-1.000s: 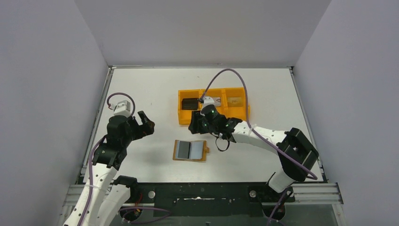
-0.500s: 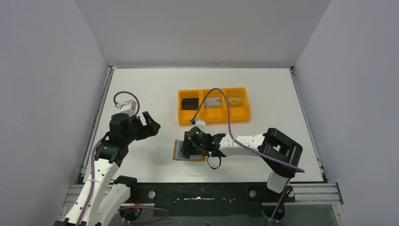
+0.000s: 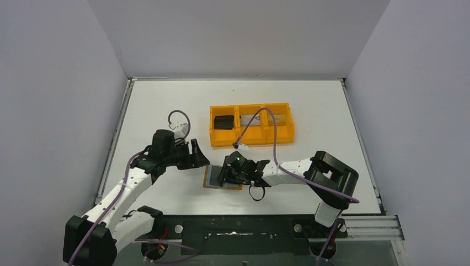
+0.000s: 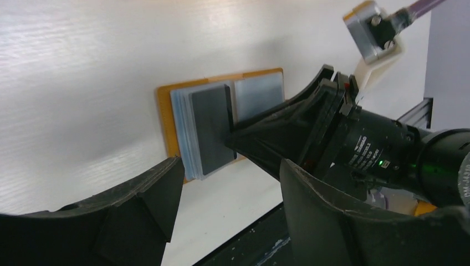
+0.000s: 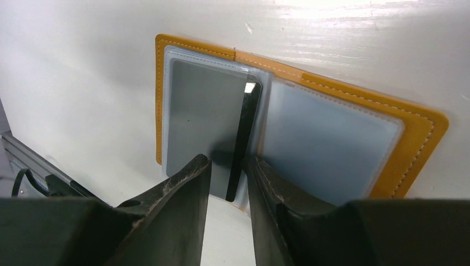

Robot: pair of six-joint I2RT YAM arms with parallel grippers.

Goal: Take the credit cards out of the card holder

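The tan card holder (image 5: 421,149) lies open and flat near the table's front edge (image 3: 209,181). A grey credit card (image 5: 202,119) fills its left pocket. The card's black stripe runs along its edge by the fold. My right gripper (image 5: 228,166) is down on the holder, open a narrow way, its fingers either side of that stripe's lower end with a gap still showing on the left. My left gripper (image 3: 202,158) hovers just left of the holder, open and empty; its view shows the stacked cards (image 4: 208,124).
The orange three-compartment tray (image 3: 282,138) sits behind the holder, with a dark item (image 3: 223,122) in its left bin and a silvery one (image 3: 252,120) in the middle. The right arm's purple cable loops over the tray. The table's front rail is close below the holder.
The right gripper came down from the tray onto the holder and its jaws narrowed over the grey card's black stripe. The left arm swung right toward the holder, its jaws closing partway.
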